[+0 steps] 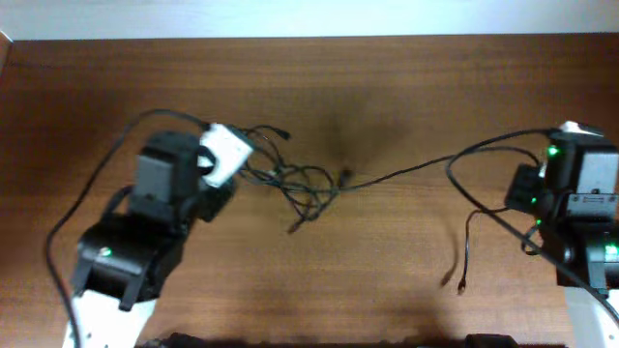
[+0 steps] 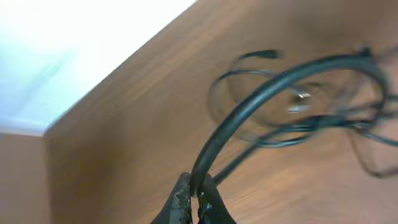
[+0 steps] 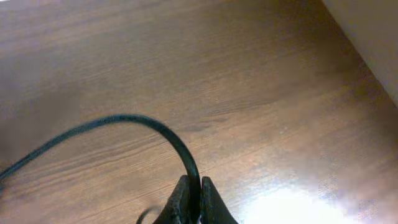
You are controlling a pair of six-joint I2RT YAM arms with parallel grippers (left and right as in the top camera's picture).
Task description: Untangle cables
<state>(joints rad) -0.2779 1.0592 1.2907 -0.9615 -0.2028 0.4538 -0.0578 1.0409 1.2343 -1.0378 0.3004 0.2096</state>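
The cables [image 1: 302, 184] hang tangled above the desk [image 1: 406, 87]. The left gripper [image 2: 194, 190], beside the tangle, pinches one strand; the right gripper [image 3: 193, 190], well apart, pinches another.

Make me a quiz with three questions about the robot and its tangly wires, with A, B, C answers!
1. Where is the knot of cables?
A. Close to the left arm
B. In the top right corner
C. On the floor

2. What colour are the cables?
A. Red
B. Yellow
C. Black

3. What are the right jaws doing?
A. Open wide over nothing
B. Shut on a cable
C. Holding a spoon

Answers:
1 A: the overhead view shows the knot beside the left arm above the table.
2 C: every cord looks black against the brown wood.
3 B: the right wrist view shows the jaws pinched on one cable.
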